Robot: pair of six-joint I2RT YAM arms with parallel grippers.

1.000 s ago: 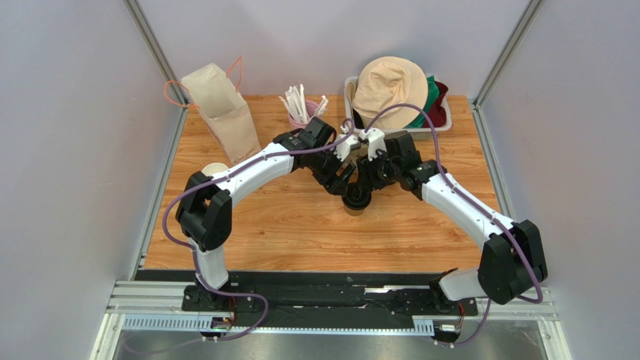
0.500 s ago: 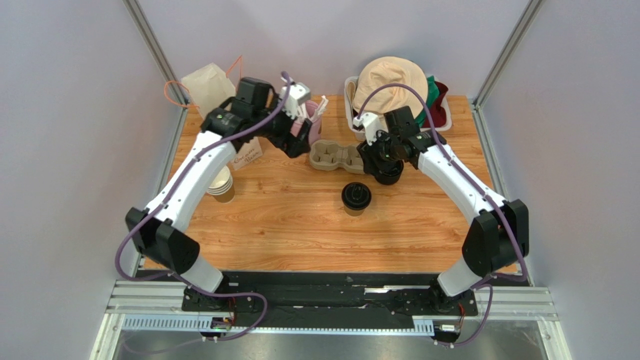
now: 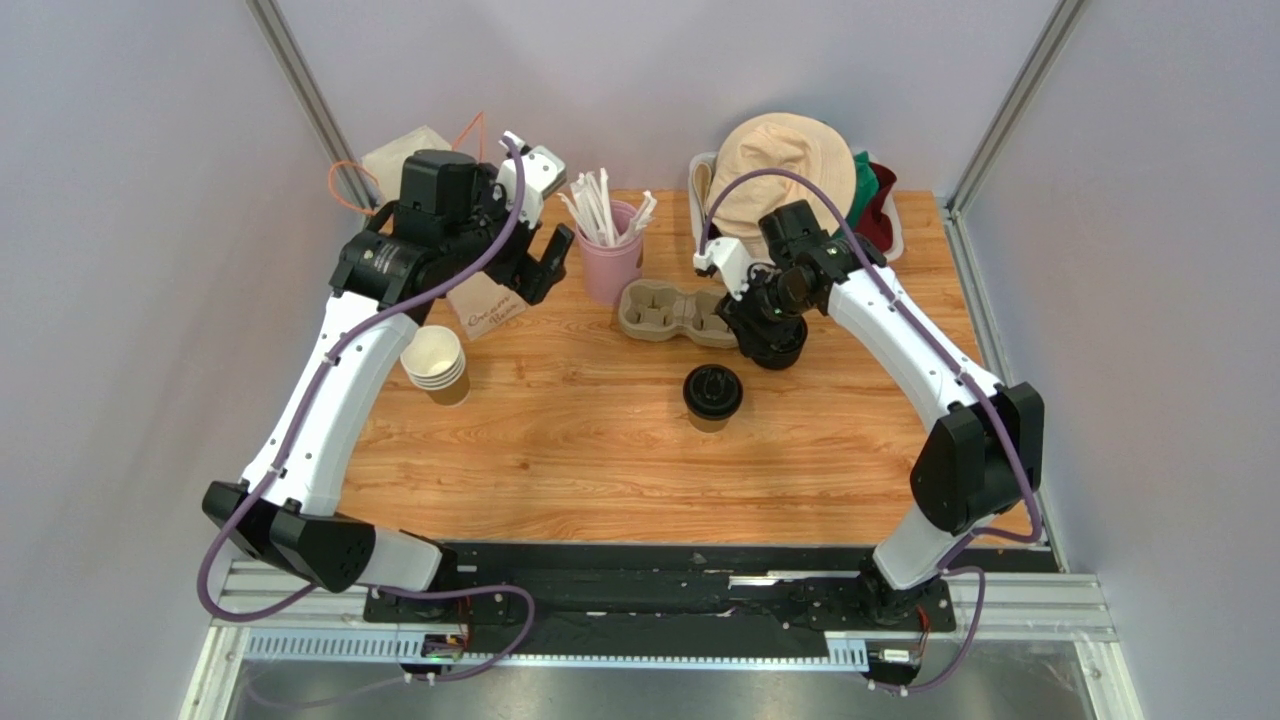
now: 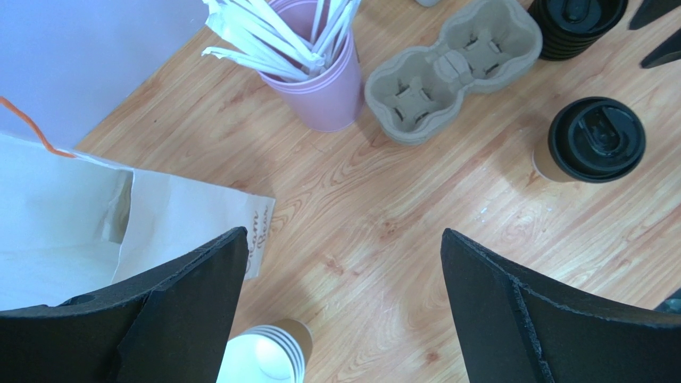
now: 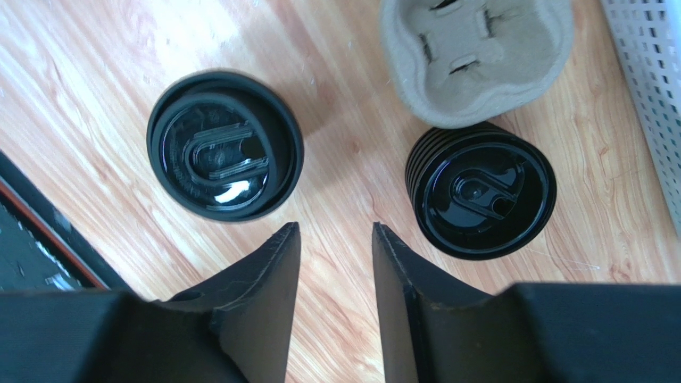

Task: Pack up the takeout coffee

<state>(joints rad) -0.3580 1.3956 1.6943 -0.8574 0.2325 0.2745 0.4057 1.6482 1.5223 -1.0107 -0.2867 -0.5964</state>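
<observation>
Two fingers of the left gripper (image 4: 344, 311) stand spread wide, with mostly bare wood showing between them and nothing in their hold. It hangs above the far left part of the table (image 3: 601, 465). Beneath it in the wrist view, the paper bag (image 4: 184, 215) runs behind the left finger, and the stack of lidless cups (image 4: 268, 359) shows at the lower edge. Right of the bag stands a pink cup of wrapped straws (image 4: 316, 76), and just right of that lies the moulded cup carrier (image 4: 452, 68), with both wells unfilled.

Over on the right, the right gripper (image 5: 332, 295) has its fingers parted by a narrow gap and grips nothing. Its tips hang above the wood between two black rounds. One is the stack of black lids (image 5: 479, 190), which stands just beside the right end of the carrier. The other is the takeout coffee (image 5: 224, 144).

That coffee stands upright with its lid on, around the middle of the table (image 3: 712, 395), near and slightly left of the lid stack, apart from it and from both grippers. A white basket (image 3: 887, 240) holding hats sits at the far right corner.
</observation>
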